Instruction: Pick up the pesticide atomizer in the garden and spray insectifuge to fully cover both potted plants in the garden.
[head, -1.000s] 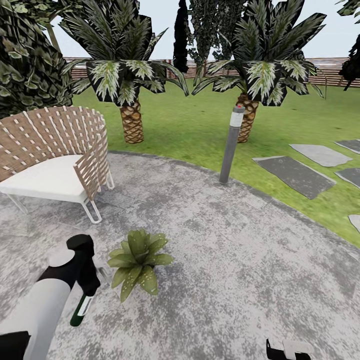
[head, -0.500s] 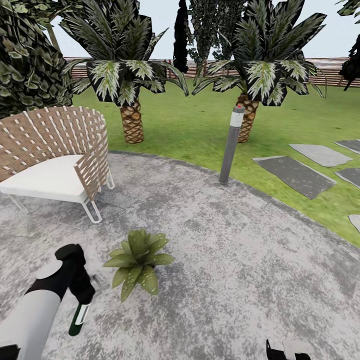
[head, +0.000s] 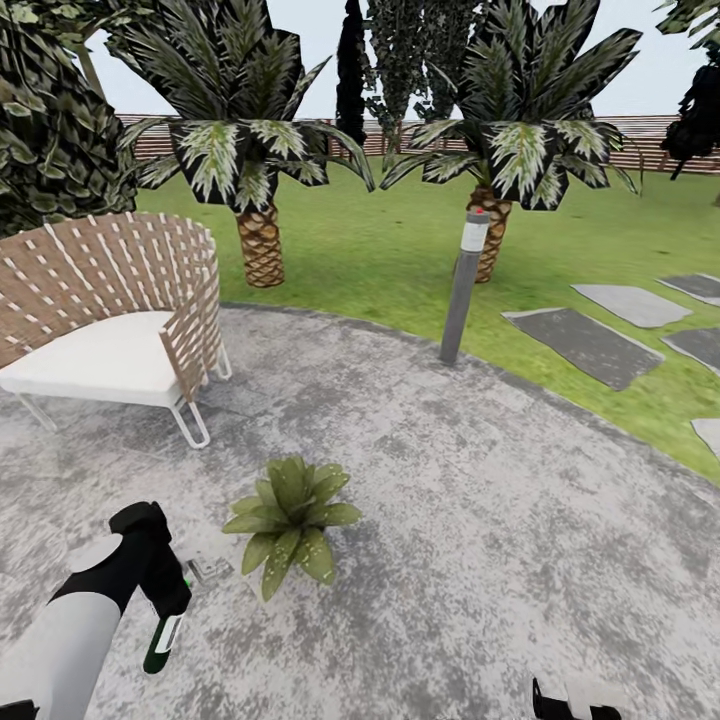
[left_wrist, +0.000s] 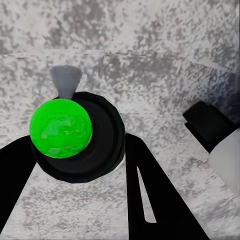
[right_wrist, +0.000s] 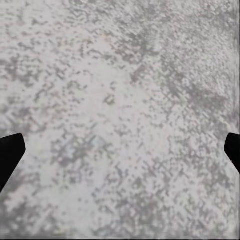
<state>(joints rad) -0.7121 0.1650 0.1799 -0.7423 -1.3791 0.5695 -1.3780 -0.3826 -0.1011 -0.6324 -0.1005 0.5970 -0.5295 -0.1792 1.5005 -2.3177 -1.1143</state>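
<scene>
Round grey stone patio (head: 480, 540) edged by green lawn (head: 380, 250). On the patio stand a woven chair (head: 110, 320) with a white seat, a small potted plant (head: 292, 522) near the middle, and a grey post light (head: 462, 285) at the edge.

A woven chair (head: 120, 310) and grey bollard lamp (head: 462, 287) stand on the stone patio (head: 480, 520), palms (head: 250, 150) behind.

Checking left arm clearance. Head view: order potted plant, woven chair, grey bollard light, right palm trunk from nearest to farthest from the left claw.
1. Potted plant: on the patio just beside the left claw, which holds the pesticide atomizer.
2. Woven chair: farther back, at the patio's left.
3. Grey bollard light: at the patio's far edge.
4. Right palm trunk: on the lawn behind the bollard.
</scene>
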